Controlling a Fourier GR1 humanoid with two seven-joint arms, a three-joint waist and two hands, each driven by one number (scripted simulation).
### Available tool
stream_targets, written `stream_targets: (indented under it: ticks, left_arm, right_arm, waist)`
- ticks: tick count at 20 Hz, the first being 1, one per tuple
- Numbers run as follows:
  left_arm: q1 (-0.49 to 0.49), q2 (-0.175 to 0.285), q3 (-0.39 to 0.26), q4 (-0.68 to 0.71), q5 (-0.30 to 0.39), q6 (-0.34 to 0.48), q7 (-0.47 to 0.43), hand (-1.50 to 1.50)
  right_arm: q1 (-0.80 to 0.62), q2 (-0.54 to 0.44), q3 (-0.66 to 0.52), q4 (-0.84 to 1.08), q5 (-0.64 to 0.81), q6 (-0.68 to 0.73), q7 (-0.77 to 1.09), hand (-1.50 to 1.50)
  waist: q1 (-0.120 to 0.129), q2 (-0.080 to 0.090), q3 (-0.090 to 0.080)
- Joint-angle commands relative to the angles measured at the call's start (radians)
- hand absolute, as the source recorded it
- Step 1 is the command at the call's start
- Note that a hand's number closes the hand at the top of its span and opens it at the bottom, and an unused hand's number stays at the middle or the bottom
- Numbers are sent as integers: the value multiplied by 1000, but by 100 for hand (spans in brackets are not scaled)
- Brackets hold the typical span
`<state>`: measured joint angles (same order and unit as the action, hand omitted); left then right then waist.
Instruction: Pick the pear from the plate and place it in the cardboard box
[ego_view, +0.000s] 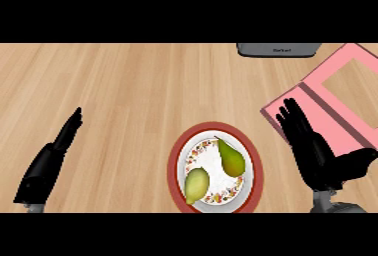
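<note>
Holds nothing yet: right hand (316, 150) open flat by pink box (351, 112); left hand (50, 161) open, resting at left. Leaves green pear (231, 159) and yellow-green fruit (196, 184) on plate (174, 165), unpicked.

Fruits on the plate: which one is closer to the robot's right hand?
The darker green pear, higher on the plate, is nearer the right hand; the paler yellowish fruit lies lower left.
</note>
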<state>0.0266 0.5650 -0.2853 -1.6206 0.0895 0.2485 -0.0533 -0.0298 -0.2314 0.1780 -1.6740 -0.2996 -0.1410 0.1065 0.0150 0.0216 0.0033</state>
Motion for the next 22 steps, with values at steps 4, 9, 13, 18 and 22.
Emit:
stream_targets:
  ticks: [4, 9, 13, 18, 22]
  left_arm:
    - [-32, -69, 104, -11, 192, -46, 89, 0]
    - [-14, -101, 157, -26, 340, -86, 159, 0]
    - [-74, -93, 212, 41, 365, -102, 185, 0]
    - [-31, -85, 226, -8, 360, -106, 182, 0]
    - [-52, -83, 240, 64, 383, -144, 173, 0]
  right_arm:
    - [-247, -57, -19, 146, -123, 221, 87, -150]
    - [-259, -45, -106, 240, 72, 87, -216, -150]
    - [-271, -84, -93, 290, 43, 301, -429, -150]
    - [-333, -246, -32, 276, 143, 433, -357, -150]
    - [-365, -378, 109, 180, 343, 462, -208, -150]
  waist:
    - [35, -11, -2]
    - [22, -14, -1]
    - [-5, -17, -2]
    - [5, -23, -4]
    - [-9, -26, -8]
